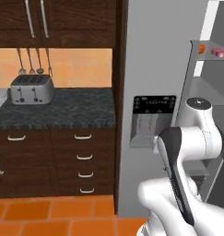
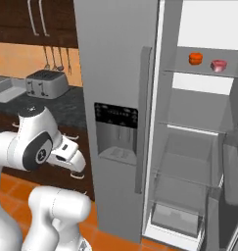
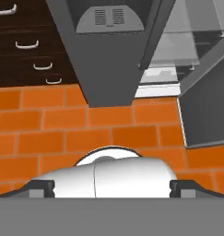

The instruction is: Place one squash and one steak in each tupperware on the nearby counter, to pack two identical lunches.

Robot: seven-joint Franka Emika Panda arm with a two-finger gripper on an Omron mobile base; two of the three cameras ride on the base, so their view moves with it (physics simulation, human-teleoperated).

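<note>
Squash [image 2: 196, 58] and steak [image 2: 218, 65] far above end effector [image 2: 74, 166]
Both sit on fridge shelf [image 2: 189, 70], up and right; finger spacing cannot be told

A squash [image 2: 196, 58] and a steak [image 2: 218, 65] sit side by side on an upper shelf [image 2: 189, 71] inside the open fridge [image 2: 115, 73], with the toaster [image 1: 32, 89] on the worktop [image 1: 72, 110] to the fridge's left.

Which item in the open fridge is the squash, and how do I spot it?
Find the tall grey fridge with its right compartment open, then its top glass shelf. The small round flattened orange squash sits left of the pink-red steak chunk; it is oranger and flatter-topped.
</note>
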